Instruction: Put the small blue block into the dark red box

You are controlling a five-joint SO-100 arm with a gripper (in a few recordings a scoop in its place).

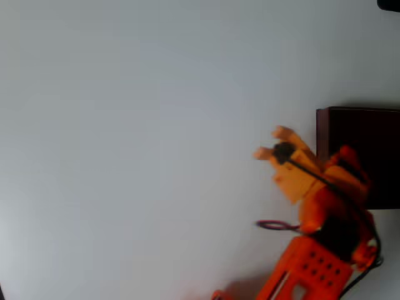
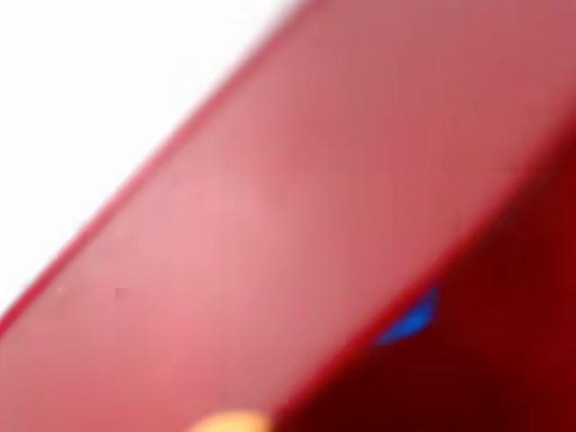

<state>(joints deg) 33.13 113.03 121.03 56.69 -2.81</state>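
In the overhead view the dark red box point(image 1: 362, 156) stands at the right edge, cut off by the frame. My orange gripper point(image 1: 273, 143) hovers just left of the box's left wall, pointing up-left. Its two fingertips are spread apart with nothing between them. In the wrist view a blurred red wall of the box point(image 2: 297, 207) runs diagonally very close to the camera. A sliver of the small blue block point(image 2: 409, 319) peeks out just past that wall's rim, on the dark inner side. One orange fingertip point(image 2: 229, 421) shows at the bottom edge.
A plain white table point(image 1: 137, 137) spreads to the left and above the arm. A thin dark cable loop point(image 1: 272, 225) hangs beside the arm's orange body point(image 1: 312, 262) at the lower right. A dark object point(image 1: 389, 4) sits in the top right corner.
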